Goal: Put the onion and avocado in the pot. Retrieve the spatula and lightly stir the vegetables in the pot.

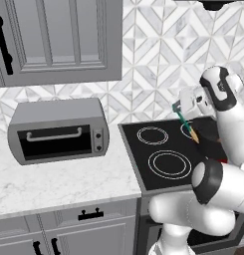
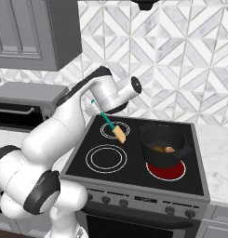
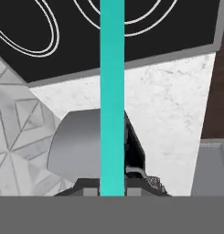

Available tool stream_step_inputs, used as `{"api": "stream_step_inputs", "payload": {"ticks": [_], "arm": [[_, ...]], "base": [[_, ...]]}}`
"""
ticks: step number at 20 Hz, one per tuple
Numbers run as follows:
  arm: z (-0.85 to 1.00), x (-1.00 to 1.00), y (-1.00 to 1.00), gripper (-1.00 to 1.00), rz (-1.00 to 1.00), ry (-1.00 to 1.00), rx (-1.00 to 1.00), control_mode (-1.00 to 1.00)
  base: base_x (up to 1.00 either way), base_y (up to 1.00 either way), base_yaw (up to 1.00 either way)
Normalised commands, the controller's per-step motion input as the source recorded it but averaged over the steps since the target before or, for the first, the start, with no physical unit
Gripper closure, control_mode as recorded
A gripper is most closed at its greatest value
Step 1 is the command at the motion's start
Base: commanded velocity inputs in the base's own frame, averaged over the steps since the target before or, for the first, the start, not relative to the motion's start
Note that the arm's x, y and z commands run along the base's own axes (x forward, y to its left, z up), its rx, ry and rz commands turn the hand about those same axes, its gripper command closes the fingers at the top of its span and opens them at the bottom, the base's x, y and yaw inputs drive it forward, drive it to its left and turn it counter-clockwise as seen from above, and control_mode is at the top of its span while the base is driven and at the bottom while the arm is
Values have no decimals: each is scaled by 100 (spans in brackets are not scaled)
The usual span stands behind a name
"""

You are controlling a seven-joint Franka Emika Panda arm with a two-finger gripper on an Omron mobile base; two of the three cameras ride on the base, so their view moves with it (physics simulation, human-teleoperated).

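My gripper point(image 2: 95, 107) is shut on the top of the spatula's teal handle point(image 2: 105, 118). The spatula hangs slanted over the stove, its pale orange blade point(image 2: 120, 135) above the rear left ring. In the left base view the spatula point(image 1: 186, 124) points down to the right from the gripper point(image 1: 179, 108). The hand view looks down along the handle point(image 3: 112, 91). The black pot point(image 2: 163, 144) stands on the front right ring, to the right of the blade and apart from it. Inside lie the onion point(image 2: 169, 149) and the darker avocado point(image 2: 157, 149). My arm hides most of the pot point(image 1: 209, 130) in the left base view.
The ring under the pot glows red point(image 2: 167, 172). The black stove top point(image 1: 161, 157) has further rings on its left half. A grey toaster oven point(image 1: 59, 130) sits on the marble counter point(image 1: 59, 184) left of the stove. Wall cabinets point(image 1: 54, 40) hang above.
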Motion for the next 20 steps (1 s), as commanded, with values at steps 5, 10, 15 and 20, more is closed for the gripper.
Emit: {"api": "stream_step_inputs", "payload": {"ticks": [5,10,15,20], "arm": [[33,24,-50,100,-54,-1,23,-100],[21,8,-35,100,-36,2,12,-100],[1,19,-24,100,-14,-5,0,-100],[10,41,-68,100,-34,-3,5,-100]], "base": [[0,0,0],[0,0,0],[0,0,0],[0,0,0]]}}
